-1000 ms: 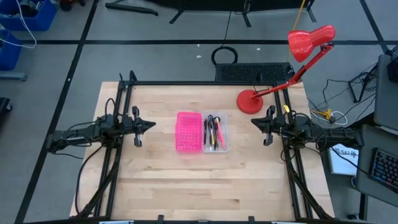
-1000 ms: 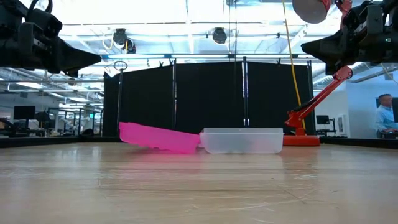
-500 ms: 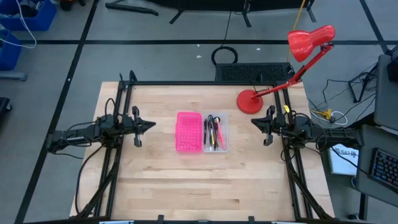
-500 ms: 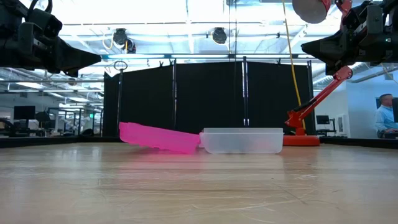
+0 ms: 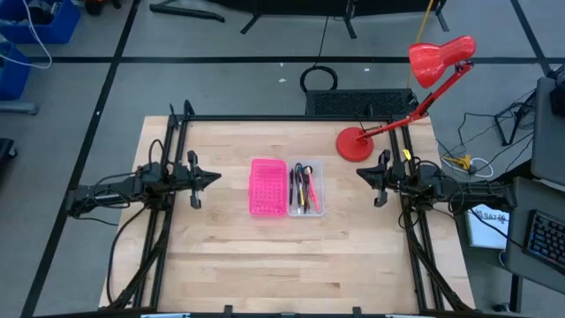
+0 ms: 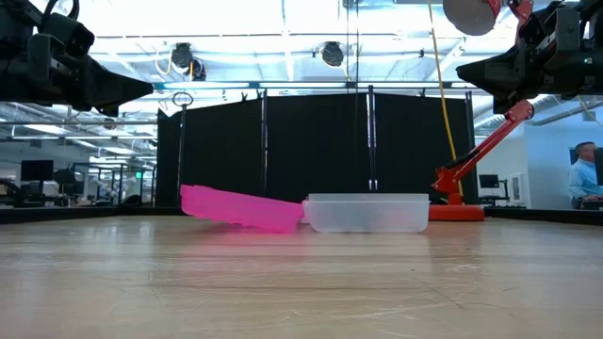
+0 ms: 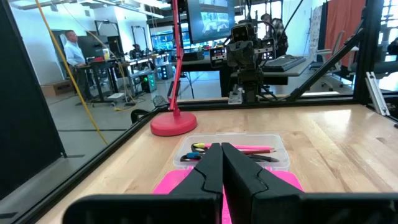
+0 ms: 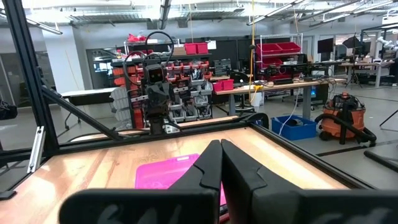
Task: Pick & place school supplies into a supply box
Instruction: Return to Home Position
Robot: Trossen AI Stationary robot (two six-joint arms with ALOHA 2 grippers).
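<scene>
The clear supply box [image 5: 305, 188] sits at the table's middle, flat on its base, with black, pink and yellow pens and pencils [image 5: 303, 187] lying inside; they also show in the left wrist view [image 7: 233, 149]. The low view shows the box [image 6: 367, 213] from the side. I cannot make out the scissors. My left gripper [image 5: 214, 178] hovers shut above the table's left side, pointing toward the box. My right gripper [image 5: 360, 174] hovers shut above the right side, facing it. Neither touches anything.
A bright pink perforated panel [image 5: 268, 186] lies against the box's left side, tilted, one edge raised [image 6: 240, 208]. A red desk lamp's base [image 5: 355, 143] stands at the far right of the table. Black frame rails run along the left and right edges. A person shows beyond the table [image 6: 584, 179].
</scene>
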